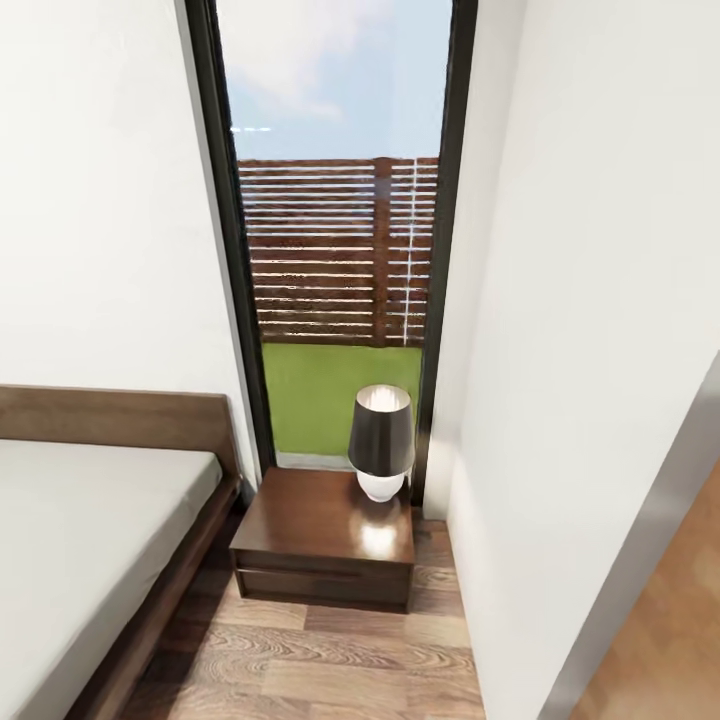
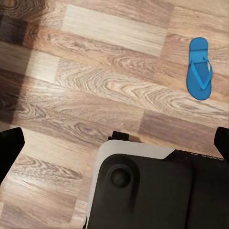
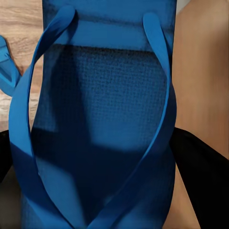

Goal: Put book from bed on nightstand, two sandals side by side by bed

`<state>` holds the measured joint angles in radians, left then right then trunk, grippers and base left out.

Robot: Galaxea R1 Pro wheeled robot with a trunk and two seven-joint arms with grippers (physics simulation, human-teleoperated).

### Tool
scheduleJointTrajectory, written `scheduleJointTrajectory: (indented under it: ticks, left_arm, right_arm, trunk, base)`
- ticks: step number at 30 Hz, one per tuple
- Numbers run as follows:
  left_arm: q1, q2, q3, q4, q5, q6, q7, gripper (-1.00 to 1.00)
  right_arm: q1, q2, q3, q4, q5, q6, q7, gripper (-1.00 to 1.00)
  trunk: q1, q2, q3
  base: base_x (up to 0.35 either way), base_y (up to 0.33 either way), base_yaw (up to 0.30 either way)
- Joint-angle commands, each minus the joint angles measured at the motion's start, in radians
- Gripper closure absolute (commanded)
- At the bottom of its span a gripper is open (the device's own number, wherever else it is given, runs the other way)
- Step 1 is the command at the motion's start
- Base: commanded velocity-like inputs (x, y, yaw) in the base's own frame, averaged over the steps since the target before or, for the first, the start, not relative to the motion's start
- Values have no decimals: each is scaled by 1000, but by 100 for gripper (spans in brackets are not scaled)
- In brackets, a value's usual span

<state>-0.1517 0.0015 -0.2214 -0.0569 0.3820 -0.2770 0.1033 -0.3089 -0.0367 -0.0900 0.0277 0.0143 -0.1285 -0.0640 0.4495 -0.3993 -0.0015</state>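
Note:
A bright blue sandal fills the right wrist view, strap side toward the camera. My right gripper is shut on it, a black finger on either side. Past its edge a sliver of the second sandal lies on the wood floor. The left wrist view has a blue sandal flat on the planks, well away from my left gripper, which hangs open and empty. In the head view the bed is at lower left, with the dark nightstand beside its headboard. The book is out of view.
A dark-shaded lamp stands on the nightstand's back right. Behind it a tall black-framed window faces a fence and grass. A white wall closes the right side, leaving a narrow strip of floor. My base is below the left gripper.

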Motion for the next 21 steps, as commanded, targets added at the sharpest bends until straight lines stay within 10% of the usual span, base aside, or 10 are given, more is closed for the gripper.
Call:
scheduleJointTrajectory:
  ticks: [1,12,21]
  left_arm:
    - [0,0,-9,0,5,-2,4,-100]
    - [0,0,-26,0,6,-2,4,-100]
    - [0,-1,-41,0,5,-2,4,-100]
  right_arm:
    - [-1,0,-8,3,-1,-7,0,100]
    - [-1,16,24,-1,7,-6,1,100]
    - [-2,98,123,-15,93,11,-12,100]
  trunk:
    - [0,-1,0]
    - [0,-1,0]
    - [0,-1,0]
  base:
    - [65,0,-3]
    - [26,0,-1]
    - [2,0,0]
